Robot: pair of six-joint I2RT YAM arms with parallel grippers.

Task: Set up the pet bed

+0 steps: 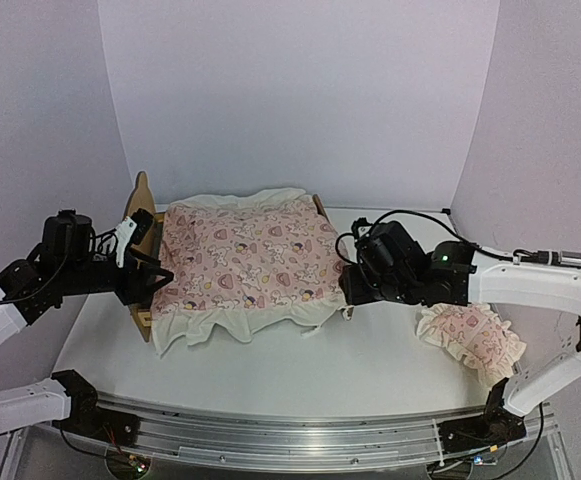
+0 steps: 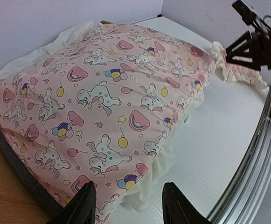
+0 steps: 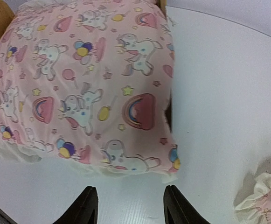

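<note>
Top external view: pink quilt covers pet bed, pillow aside.

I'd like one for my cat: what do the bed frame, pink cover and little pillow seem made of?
The bed frame is probably pale wood, matte and unpainted; faint grain shows up close. The cover looks like soft printed fabric, seemingly padded since it puffs and creases, with a cream ruffle. The pillow seems to be similar printed fabric with a frilled edge; its filling is hidden.

Bright, even, diffuse light; soft shadows under quilt; wrist views distorted at edges.
</note>
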